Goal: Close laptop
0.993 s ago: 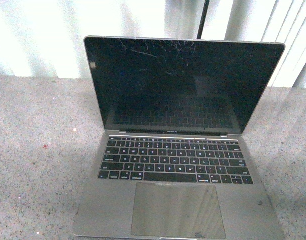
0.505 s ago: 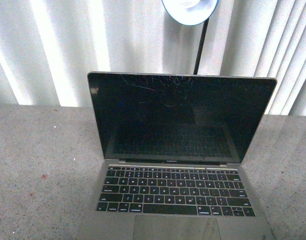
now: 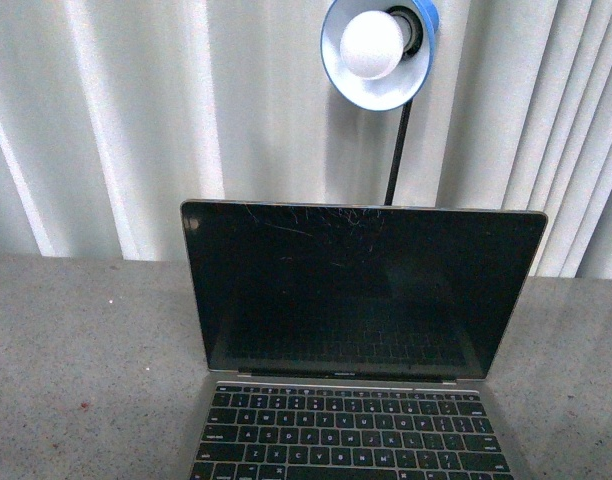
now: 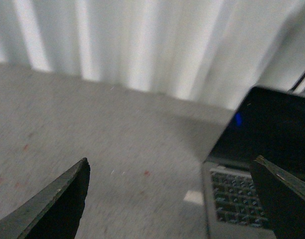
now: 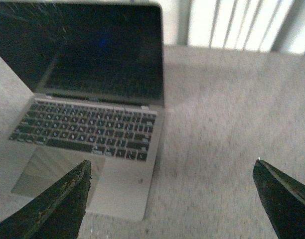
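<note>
We are looking at the laptop (image 3: 361,330) standing open on the grey bench (image 3: 76,350), low at 6 o'clock in the front view. Its cracked black screen (image 3: 361,290) is nearly upright and facing us. A blue lamp (image 3: 378,50) is hanging behind it at 12 o'clock. Neither arm is showing in the front view.

The left tool (image 4: 171,164) is hovering off the laptop's 9 o'clock side with its jaws spread wide, gripping nothing. The right tool (image 5: 172,163) is gaping just as wide and empty off the 3 o'clock side. Neither is touching the laptop, so we are judging the closing as not yet begun.

To do it well, we are planning to bring one tool behind the lid's top edge near its middle. From there we are intending to push toward 6 o'clock and downward, following the hinge's arc and easing off near the keyboard (image 3: 351,440) so nothing slams. We are also minding the lamp's stem and the cracked glass.
</note>
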You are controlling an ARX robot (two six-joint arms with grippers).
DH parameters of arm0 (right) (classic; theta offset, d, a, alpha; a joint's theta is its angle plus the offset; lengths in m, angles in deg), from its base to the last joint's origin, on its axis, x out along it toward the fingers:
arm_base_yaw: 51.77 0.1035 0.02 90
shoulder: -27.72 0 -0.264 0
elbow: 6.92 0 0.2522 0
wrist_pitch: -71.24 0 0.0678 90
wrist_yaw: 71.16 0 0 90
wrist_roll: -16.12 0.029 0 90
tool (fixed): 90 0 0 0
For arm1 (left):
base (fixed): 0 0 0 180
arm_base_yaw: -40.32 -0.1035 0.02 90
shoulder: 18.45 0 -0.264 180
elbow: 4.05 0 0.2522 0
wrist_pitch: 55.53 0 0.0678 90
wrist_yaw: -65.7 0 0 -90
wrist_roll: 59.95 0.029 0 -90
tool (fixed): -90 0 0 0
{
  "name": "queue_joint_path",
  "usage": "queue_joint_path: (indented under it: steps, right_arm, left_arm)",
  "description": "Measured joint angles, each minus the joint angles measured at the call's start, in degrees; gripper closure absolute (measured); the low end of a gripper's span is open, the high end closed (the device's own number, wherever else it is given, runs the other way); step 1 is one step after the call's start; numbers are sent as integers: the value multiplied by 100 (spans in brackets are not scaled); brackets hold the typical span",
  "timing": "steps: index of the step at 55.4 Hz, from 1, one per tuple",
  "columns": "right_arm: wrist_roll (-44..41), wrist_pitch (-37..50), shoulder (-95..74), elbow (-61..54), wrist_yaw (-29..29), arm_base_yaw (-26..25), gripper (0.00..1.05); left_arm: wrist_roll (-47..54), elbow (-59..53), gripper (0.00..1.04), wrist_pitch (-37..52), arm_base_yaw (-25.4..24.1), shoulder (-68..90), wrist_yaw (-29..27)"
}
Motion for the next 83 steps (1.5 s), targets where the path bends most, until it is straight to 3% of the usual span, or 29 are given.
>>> queue_joint_path:
  steps: [8,21,34,44,49,56,68,70,74,83]
  right_arm:
    - [-479,925,-1296,813,-273,-68,7]
    - [-1073,1714,-3110,1976,-791,-136,7]
    - [-1609,1847,-4404,2977,-859,-146,7]
    - [-2192,1432,-4905,3445,-1281,-31,8]
    - [-2747,1279,-5023,3541,-1526,-7,20]
    - [-3519,850,-5281,3851,-1746,-24,42]
    - [-4489,94,-5757,4559,-1941,114,97]
    - [-4516,61,-5796,4625,-1943,144,102]
    - [-4603,-13,-5910,4795,-1941,212,102]
    - [-4828,-315,-6157,5136,-1952,302,102]
  left_arm:
    - [514,680,7,1255,164,1464,404]
    - [916,2024,7,2004,385,3888,817]
    - [1294,3718,7,1727,575,5613,848]
    - [2063,4673,7,1427,754,6380,1064]
    - [2428,5060,7,1178,761,6640,1152]
    - [2879,5646,28,640,774,6937,1115]
    - [3873,6339,82,-323,984,7252,988]
    - [3921,6363,89,-474,997,7272,988]
    - [4041,6395,102,-708,999,7333,979]
    - [4194,6509,101,-1119,988,7475,861]
